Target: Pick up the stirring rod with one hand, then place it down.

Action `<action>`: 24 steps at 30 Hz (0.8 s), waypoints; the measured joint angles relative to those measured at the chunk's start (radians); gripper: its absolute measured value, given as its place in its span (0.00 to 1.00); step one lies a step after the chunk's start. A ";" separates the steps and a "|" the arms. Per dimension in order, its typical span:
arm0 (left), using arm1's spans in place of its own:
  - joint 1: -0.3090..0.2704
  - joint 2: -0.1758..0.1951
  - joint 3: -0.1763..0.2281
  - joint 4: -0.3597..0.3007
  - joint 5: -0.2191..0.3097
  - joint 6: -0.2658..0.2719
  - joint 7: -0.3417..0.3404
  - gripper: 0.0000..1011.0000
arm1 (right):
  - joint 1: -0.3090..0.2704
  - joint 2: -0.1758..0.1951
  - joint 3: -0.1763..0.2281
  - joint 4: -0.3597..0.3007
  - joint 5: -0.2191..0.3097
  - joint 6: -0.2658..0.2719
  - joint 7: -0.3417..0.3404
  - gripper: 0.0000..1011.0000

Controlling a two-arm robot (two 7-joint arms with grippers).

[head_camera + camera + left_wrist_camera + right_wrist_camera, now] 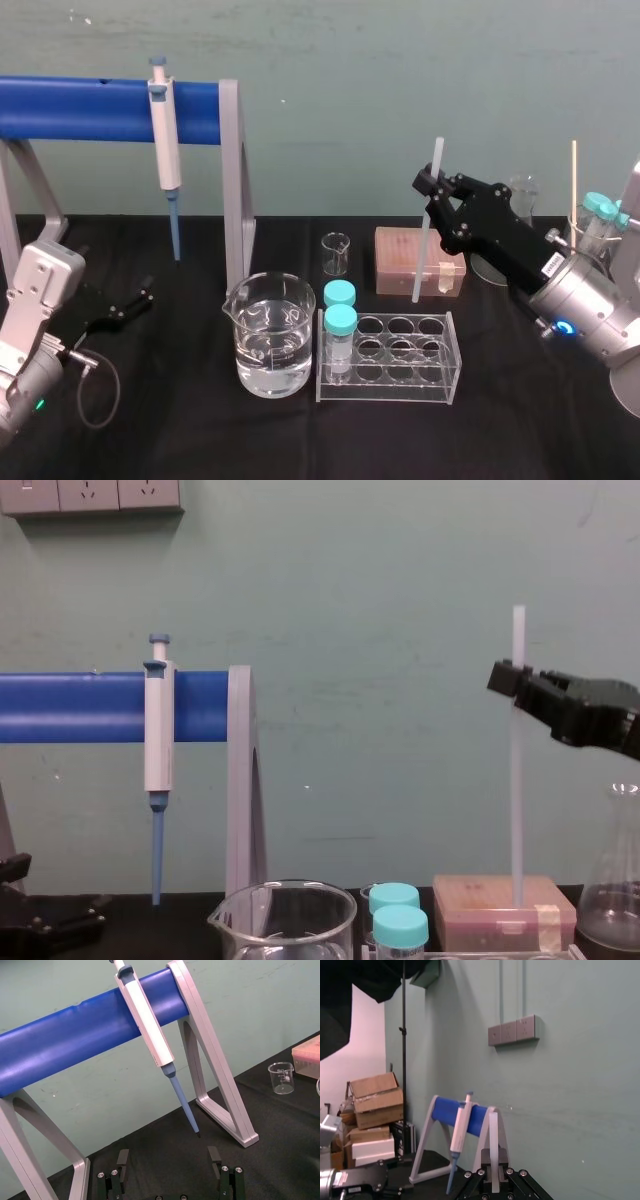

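The stirring rod is a thin translucent white stick held almost upright over the right half of the black table. My right gripper is shut on its upper part, with a short length sticking out above the fingers. From the chest view the rod hangs straight down from the right gripper, its lower end in front of the pink box. In the right wrist view the rod stands between the fingers. My left gripper rests open at the table's left; its fingers stand wide apart.
A beaker of water and a clear tube rack with two teal-capped vials sit at the front centre. Behind them stand a small beaker and the pink box. A pipette hangs on the blue-barred stand. Glassware crowds the right edge.
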 joint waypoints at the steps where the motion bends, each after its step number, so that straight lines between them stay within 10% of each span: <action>1: 0.000 0.000 0.000 0.000 0.000 0.000 0.000 0.99 | 0.002 0.000 -0.003 0.007 0.000 -0.002 0.000 0.07; 24: 0.000 0.000 0.000 0.000 0.000 0.000 0.000 0.99 | 0.016 -0.016 -0.059 0.089 -0.013 -0.019 -0.021 0.07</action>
